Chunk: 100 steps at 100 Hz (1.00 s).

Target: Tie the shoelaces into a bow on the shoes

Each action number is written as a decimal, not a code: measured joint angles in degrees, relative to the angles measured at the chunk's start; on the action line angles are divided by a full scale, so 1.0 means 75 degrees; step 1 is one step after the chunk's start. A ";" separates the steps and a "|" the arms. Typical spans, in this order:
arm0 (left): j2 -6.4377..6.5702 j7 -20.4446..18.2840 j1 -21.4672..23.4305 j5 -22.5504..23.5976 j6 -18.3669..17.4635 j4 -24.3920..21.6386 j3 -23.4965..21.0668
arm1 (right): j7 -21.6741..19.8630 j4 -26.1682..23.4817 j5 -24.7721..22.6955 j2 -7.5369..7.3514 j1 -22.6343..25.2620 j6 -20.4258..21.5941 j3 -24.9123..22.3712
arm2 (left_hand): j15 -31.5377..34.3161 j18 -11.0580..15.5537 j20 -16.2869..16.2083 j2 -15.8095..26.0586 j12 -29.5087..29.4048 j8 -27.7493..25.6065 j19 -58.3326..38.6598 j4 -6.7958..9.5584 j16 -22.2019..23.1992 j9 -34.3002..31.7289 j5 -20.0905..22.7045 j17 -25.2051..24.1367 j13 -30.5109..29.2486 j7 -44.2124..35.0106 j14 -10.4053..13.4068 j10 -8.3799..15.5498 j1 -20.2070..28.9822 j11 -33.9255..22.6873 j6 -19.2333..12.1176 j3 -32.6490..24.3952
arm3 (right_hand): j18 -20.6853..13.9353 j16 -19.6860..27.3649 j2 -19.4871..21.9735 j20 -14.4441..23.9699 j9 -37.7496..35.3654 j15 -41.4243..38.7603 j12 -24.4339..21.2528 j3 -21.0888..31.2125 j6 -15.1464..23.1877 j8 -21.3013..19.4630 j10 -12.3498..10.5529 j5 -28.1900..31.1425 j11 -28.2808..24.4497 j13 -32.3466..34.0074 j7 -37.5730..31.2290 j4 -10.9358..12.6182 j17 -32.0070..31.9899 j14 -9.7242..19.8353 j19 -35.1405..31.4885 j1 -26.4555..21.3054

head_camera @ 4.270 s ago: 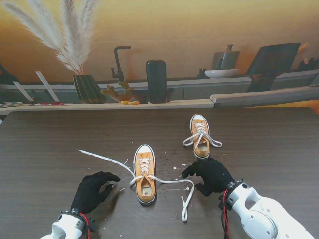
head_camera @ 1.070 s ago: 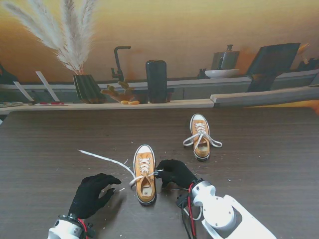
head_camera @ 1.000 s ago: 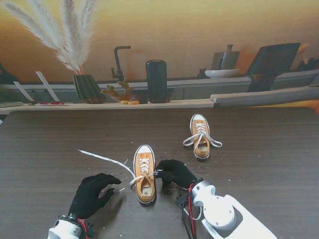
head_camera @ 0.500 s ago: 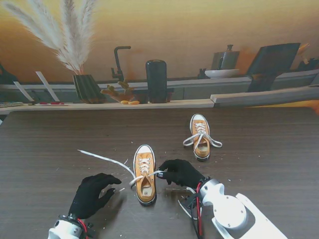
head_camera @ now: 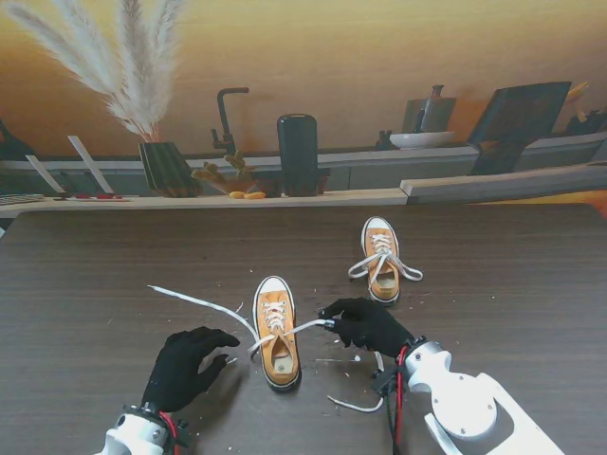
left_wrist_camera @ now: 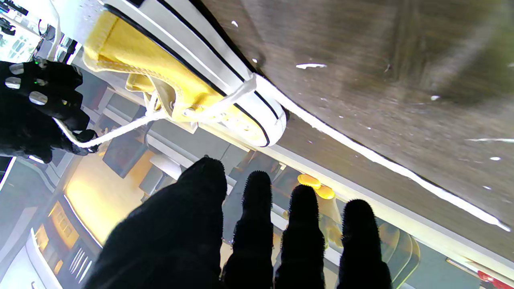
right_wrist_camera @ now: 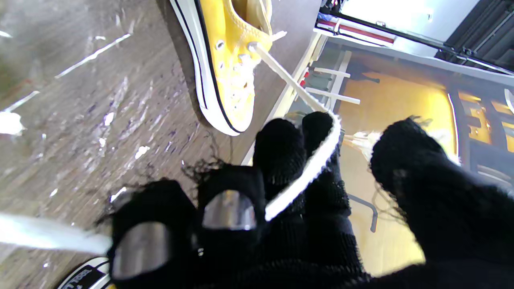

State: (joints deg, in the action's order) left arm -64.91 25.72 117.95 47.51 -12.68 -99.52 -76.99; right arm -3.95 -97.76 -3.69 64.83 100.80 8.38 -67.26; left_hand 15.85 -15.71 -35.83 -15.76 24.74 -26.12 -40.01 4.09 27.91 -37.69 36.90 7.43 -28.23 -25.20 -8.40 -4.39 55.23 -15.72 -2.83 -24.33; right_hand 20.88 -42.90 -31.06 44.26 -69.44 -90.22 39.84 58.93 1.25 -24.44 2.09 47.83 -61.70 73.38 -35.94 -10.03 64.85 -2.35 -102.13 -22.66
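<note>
Pinching the right-side lace [head_camera: 302, 329] of the nearer yellow shoe [head_camera: 276, 331], my right robot hand [head_camera: 368, 325] sits just to the right of that shoe, and the lace runs taut from the eyelets to my fingertips [right_wrist_camera: 317, 128]. In the right wrist view the white lace crosses over my gloved fingers and carries on past them; its loose tail [head_camera: 358, 406] lies on the dark worktop [head_camera: 114, 256] nearer to me, beside my right wrist. My left robot hand [head_camera: 185, 364] hovers above the worktop to the left of the same shoe, fingers [left_wrist_camera: 257, 192] spread and straight, holding nothing. The other lace [head_camera: 194, 301] of this shoe trails out flat across the worktop to the left and farther from me, close by my left fingertips but not in them. The second yellow shoe [head_camera: 381, 259] stands farther from me and to the right, well apart from both hands, its white laces [head_camera: 379, 263] tied in a bow. Small white flecks are scattered on the worktop around the nearer shoe.
</note>
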 measured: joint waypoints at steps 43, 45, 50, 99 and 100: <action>0.0403 -0.2755 -0.0811 0.1934 0.3828 -0.1586 0.0855 | -0.0058 0.0147 0.0232 0.0018 -0.0012 0.0125 -0.0055 | -0.0198 0.0299 -0.0154 -0.0101 0.1026 0.0367 0.0196 0.0580 0.0171 0.0955 -0.1143 -0.0176 0.0318 0.1022 0.0102 0.0071 -0.1113 -0.0321 0.0224 0.2082 | -0.0093 -0.0098 -0.0063 0.0070 -0.0080 -0.0174 0.0080 0.0001 -0.0062 0.0206 -0.0047 0.0006 -0.0087 0.0001 -0.0193 0.0000 0.0015 0.0019 -0.0097 -0.0009; 0.0430 -0.2854 -0.0874 0.2191 0.4068 -0.1612 0.0962 | -0.0079 0.0147 0.0238 0.0017 -0.0014 0.0105 -0.0057 | -0.0196 0.0300 -0.0161 -0.0109 0.1086 0.0324 0.0185 0.0597 0.0198 0.0991 -0.1148 -0.0174 0.0318 0.1023 0.0102 0.0071 -0.1112 -0.0368 0.0274 0.2082 | -0.0093 -0.0098 -0.0063 0.0070 -0.0080 -0.0174 0.0080 0.0001 -0.0062 0.0206 -0.0047 0.0006 -0.0087 0.0001 -0.0195 0.0000 0.0015 0.0019 -0.0097 -0.0010; 0.0465 -0.3006 -0.1016 0.2437 0.4330 -0.1619 0.1154 | -0.0116 0.0147 0.0242 0.0015 -0.0020 0.0049 -0.0061 | -0.0098 0.0303 -0.0258 -0.0304 0.1442 0.0180 0.0054 0.0658 0.0379 0.1072 -0.1232 -0.0137 0.0318 0.1087 0.0102 0.0071 -0.1184 -0.0554 0.0313 0.2025 | -0.0093 -0.0098 -0.0063 0.0070 -0.0080 -0.0174 0.0080 0.0001 -0.0062 0.0209 -0.0047 0.0006 -0.0087 0.0001 -0.0201 0.0000 0.0016 0.0019 -0.0097 -0.0011; 0.0503 -0.3227 -0.1881 0.2624 0.5344 -0.0976 0.2442 | -0.0240 0.0110 0.0195 -0.0017 -0.0081 -0.0329 -0.0006 | 0.0282 0.0376 -0.0372 -0.0843 0.1848 -0.0570 -0.0374 0.0716 0.0600 0.1212 -0.1231 0.0022 0.0420 0.0260 0.0185 0.0071 -0.1292 -0.0793 0.0298 0.1879 | -0.0093 -0.0098 -0.0076 0.0070 -0.0080 -0.0175 0.0080 0.0043 -0.0062 0.0354 -0.0047 0.0006 -0.0087 0.0001 -0.0311 -0.0150 0.0016 0.0020 -0.0099 -0.0244; 0.0502 -0.3213 -0.1890 0.2624 0.5350 -0.0951 0.2451 | -0.0240 0.0110 0.0195 -0.0017 -0.0084 -0.0337 -0.0003 | 0.0283 0.0376 -0.0375 -0.0843 0.1852 -0.0603 -0.0400 0.0716 0.0610 0.1195 -0.1231 0.0038 0.0417 0.0192 0.0185 0.0071 -0.1292 -0.0807 0.0298 0.1872 | -0.0093 -0.0098 -0.0076 0.0070 -0.0080 -0.0175 0.0080 0.0043 -0.0062 0.0369 -0.0047 0.0006 -0.0087 0.0001 -0.0311 -0.0150 0.0016 0.0020 -0.0099 -0.0245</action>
State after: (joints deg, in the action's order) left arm -61.14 1.62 103.77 67.18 27.44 -106.65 -58.61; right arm -5.75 -96.93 -2.22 64.70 100.17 5.85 -67.28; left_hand 17.98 -12.88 -38.65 -22.08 38.62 -30.65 -43.01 9.46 32.49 -28.73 27.66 7.72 -25.10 -23.76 -7.02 -3.86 45.54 -21.77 -0.59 -10.30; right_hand 20.18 -43.63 -31.63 44.79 -70.04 -91.53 40.44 59.25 0.79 -21.67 1.73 47.88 -62.36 73.39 -38.28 -11.15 64.97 -2.20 -102.87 -24.50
